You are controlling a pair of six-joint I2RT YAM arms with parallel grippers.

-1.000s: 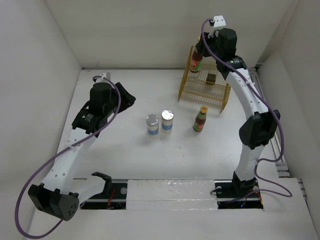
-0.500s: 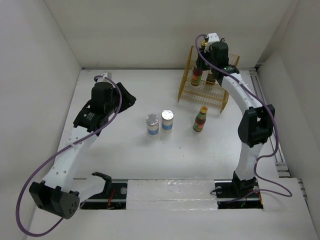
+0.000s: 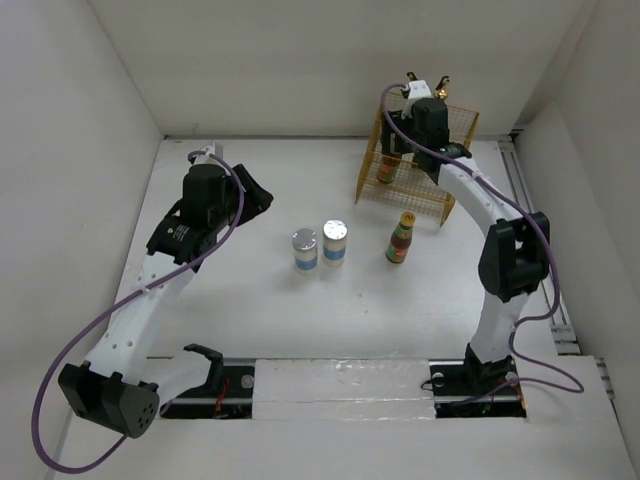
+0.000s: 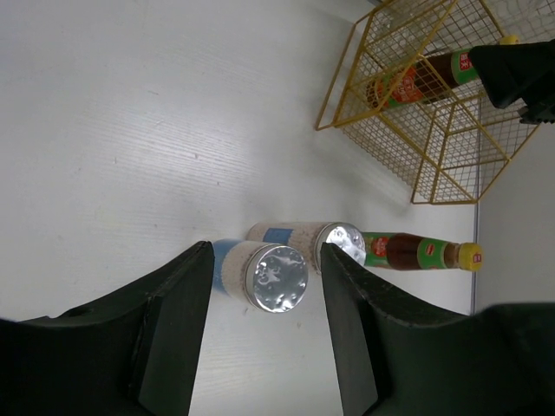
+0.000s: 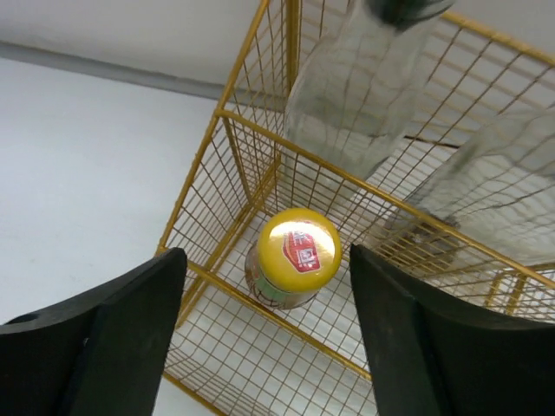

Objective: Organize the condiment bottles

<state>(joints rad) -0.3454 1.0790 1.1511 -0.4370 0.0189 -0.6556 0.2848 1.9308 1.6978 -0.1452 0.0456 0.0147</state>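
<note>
Red bottle [image 5: 292, 256] stands up inside yellow rack [image 3: 405, 205], straight under right gripper [image 5: 265, 260]. Fingers wide, holding nothing. Other red bottle [image 3: 401, 239] stands on table [image 3: 250, 310] just outside rack, nearer right arm. Two white jars [image 3: 305, 249] sit before left gripper [image 4: 264, 251], half open.

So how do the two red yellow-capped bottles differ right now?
The racked bottle stands inside the yellow wire rack; the loose bottle stands on the table outside it. The open right end effector hangs over the racked bottle, none over the loose bottle. Both are upright, with matching yellow caps.
</note>
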